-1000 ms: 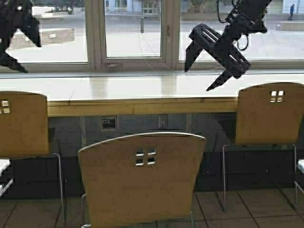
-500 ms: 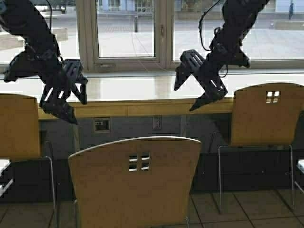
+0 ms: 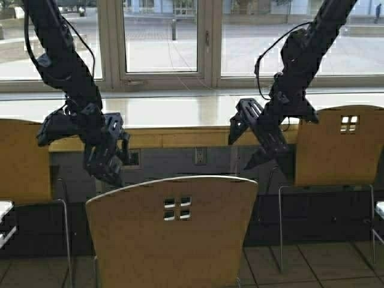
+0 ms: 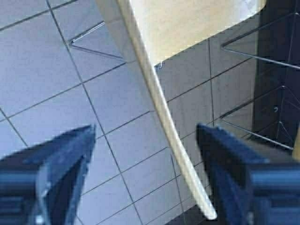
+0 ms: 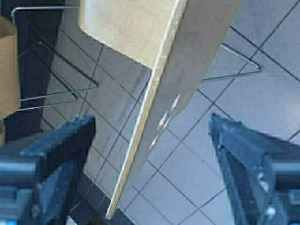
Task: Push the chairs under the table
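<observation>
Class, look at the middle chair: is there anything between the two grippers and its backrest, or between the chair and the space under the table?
Nothing visible blocks either. The left gripper and right gripper hang open just above the middle chair, its top edge between their fingers in both wrist views. Ahead, the gap under the table shows only the wall with outlets; neighbouring chairs stand aside.

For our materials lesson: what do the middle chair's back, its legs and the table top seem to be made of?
Chair back: probably moulded plywood, tan and matt; the right wrist view shows a thin, pale curved edge.
Legs: thin bent metal rod, shiny, likely chromed.
Table top: light wood or a laminate look-alike, glossy enough to mirror the window; its front edge is thick and yellowish.
</observation>
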Tool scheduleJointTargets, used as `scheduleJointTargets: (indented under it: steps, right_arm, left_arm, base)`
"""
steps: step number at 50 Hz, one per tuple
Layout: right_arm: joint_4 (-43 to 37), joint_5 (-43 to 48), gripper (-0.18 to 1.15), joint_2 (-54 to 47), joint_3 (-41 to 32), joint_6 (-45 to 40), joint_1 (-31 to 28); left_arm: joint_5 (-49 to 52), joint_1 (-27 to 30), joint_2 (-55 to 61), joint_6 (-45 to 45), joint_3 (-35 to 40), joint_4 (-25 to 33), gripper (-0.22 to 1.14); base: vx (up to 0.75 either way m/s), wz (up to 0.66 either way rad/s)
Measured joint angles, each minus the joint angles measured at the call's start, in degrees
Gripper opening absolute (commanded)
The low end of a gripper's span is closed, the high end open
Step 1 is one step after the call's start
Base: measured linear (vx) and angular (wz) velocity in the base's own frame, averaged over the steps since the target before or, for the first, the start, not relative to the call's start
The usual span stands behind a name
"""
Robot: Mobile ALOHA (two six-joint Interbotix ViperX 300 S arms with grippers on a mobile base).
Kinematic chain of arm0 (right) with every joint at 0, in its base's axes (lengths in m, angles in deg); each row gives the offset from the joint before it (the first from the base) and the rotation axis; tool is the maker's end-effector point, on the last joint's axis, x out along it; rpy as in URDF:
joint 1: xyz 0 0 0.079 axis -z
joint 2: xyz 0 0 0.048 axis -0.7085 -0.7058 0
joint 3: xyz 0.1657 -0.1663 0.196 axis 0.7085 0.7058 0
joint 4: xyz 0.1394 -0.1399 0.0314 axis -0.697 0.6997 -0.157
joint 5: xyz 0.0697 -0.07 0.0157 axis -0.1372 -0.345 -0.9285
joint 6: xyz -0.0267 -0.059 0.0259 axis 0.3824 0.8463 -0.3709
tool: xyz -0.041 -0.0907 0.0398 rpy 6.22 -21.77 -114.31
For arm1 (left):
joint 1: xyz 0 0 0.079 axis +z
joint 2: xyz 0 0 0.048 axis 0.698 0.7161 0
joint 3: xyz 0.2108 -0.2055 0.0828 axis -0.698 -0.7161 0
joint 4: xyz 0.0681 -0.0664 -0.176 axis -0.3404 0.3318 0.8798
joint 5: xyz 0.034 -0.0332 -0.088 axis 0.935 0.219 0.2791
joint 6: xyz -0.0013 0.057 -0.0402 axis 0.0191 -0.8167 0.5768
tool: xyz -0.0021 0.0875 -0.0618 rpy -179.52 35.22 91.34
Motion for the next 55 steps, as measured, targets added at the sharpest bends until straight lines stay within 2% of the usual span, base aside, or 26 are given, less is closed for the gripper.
scheduleJointTargets:
  steps: [15,46,55]
  right_arm:
    - [-0.09,0.00,1.04,-4.39,-1.58,0.09,-0.09]
    - [-0.26,0.18,1.03,-6.06,-2.37,0.44,-0.18]
    - [-0.26,0.09,1.03,-5.98,0.35,0.35,-0.88]
  left_arm:
    - [0.35,0.00,5.45,0.26,4.22,0.18,0.96]
    - [0.97,-0.18,8.26,-0.09,4.57,0.18,0.96]
    - [2.90,-0.88,7.56,-0.26,2.64,0.26,0.96]
  base:
    - [0.03,0.01]
    - [0.06,0.03]
    - [0.09,0.07]
